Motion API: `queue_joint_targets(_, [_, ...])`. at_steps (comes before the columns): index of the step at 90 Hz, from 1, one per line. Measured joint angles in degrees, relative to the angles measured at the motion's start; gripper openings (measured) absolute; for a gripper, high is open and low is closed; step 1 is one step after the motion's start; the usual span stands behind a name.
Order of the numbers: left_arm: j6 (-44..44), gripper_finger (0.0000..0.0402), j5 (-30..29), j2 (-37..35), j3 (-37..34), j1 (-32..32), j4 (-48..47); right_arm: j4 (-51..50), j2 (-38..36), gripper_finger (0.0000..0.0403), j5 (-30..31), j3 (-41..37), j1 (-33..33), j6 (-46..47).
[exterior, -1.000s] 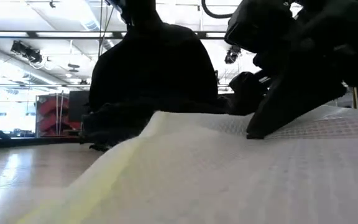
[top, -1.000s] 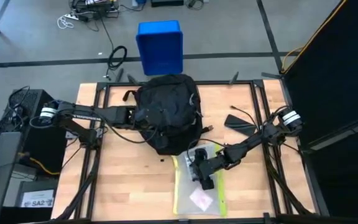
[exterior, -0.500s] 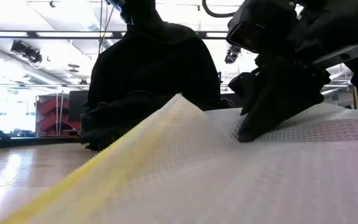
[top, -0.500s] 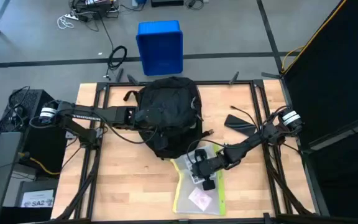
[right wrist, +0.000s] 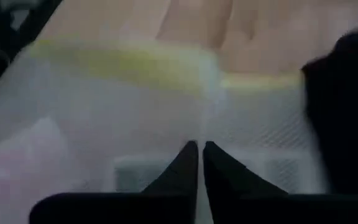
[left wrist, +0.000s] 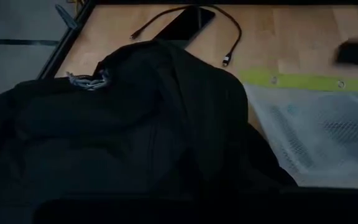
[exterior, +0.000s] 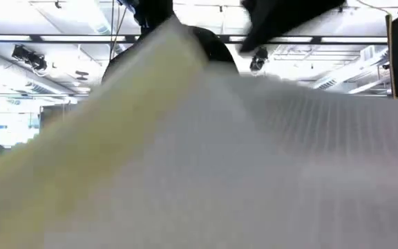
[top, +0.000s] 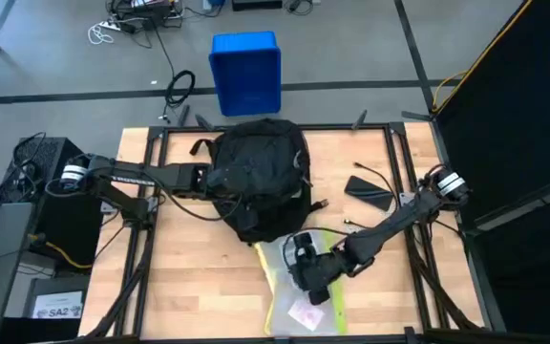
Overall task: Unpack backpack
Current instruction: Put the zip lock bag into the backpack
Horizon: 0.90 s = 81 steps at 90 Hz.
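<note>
The black backpack (top: 261, 177) stands at the table's middle, toward the far edge, and fills the left wrist view (left wrist: 135, 124). My left gripper (top: 206, 178) is at its left side, its fingers hidden in the black fabric. A white mesh pouch with a yellow-green edge (top: 294, 306) lies near the front edge, with something pink inside. My right gripper (top: 306, 270) is shut on the pouch's far part. The raised pouch (exterior: 199, 152) fills the low view. My left gripper is shut at the backpack's left side (top: 214, 178), coming level from the table's left. The fabric hides which part it has. My right gripper pinches the pouch's mesh face (right wrist: 197, 134) between its two fingers, a little short of the yellow edge (right wrist: 135, 62). It slants down from the right. The pouch's far part is raised and its near end (top: 304, 327) rests on the table.
A flat black device (top: 369, 188) with a thin cable (top: 325, 203) lies on the table to the right of the backpack. A blue bin (top: 246, 72) stands on the floor beyond the far edge. Bare wood shows at the near left.
My right gripper has shut on the mesh pouch, gone slightly toward the near edge and pulled the pouch's far part up. That part has buckled and risen until it fills the low view, while the near end stays on the table.
</note>
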Motion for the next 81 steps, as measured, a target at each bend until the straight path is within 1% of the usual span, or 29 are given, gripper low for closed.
queue_joint_targets(7, [-0.02, 0.0, -0.04, 0.01, 0.0, 0.0, -0.06, -3.5, -0.21, 0.0001, 2.87, 3.8, 0.69, -1.35])
queue_joint_targets(15, [0.0, 0.0, -0.02, 0.01, 0.0, 0.0, -0.18, -6.85, -0.21, 0.0001, 4.77, 7.41, 1.17, -2.9])
queue_joint_targets(24, [-0.02, 0.0, 0.02, 0.01, 0.0, 0.0, -0.54, -9.98, -0.23, 0.0, 5.23, 10.29, 0.89, -3.02])
queue_joint_targets(30, [-0.02, 0.0, 0.07, 0.01, 0.0, 0.0, -0.88, -12.38, -0.23, 0.0, 5.53, 10.61, 0.44, -2.61])
queue_joint_targets(34, [-0.03, 0.0, 0.19, 0.01, 0.02, -0.04, -1.11, -15.18, -0.23, 0.0, 4.6, 10.61, 0.27, -1.82])
queue_joint_targets(40, [-0.02, 0.0, 0.24, 0.01, 0.02, -0.25, -1.56, -21.17, -0.21, 0.0, 2.63, 10.61, 0.22, 1.42])
queue_joint_targets(47, [-0.03, 0.0, 0.26, 0.01, 0.02, -0.48, -1.93, -28.79, -0.03, 0.0, 0.93, 10.23, 0.42, 10.89])
queue_joint_targets(53, [-0.02, 0.0, 0.26, 0.01, 0.02, -0.63, -2.28, -31.73, -0.16, 0.0, 0.72, 8.14, 0.73, 18.16])
queue_joint_targets(61, [-0.04, 0.0, 0.23, 0.03, 0.02, -0.87, -2.19, -30.31, -2.04, 0.0, 0.22, 2.89, 1.78, 22.75])
queue_joint_targets(72, [-0.25, 0.0, 0.22, 0.03, 0.02, -1.33, -2.24, -21.93, -8.39, 0.0002, -1.75, -7.18, 3.59, 29.02])
queue_joint_targets(81, [-0.26, 0.0, 0.21, 0.03, 0.02, -1.69, -2.34, -12.58, -16.1, 0.0006, 0.54, -17.18, 5.67, 33.78])
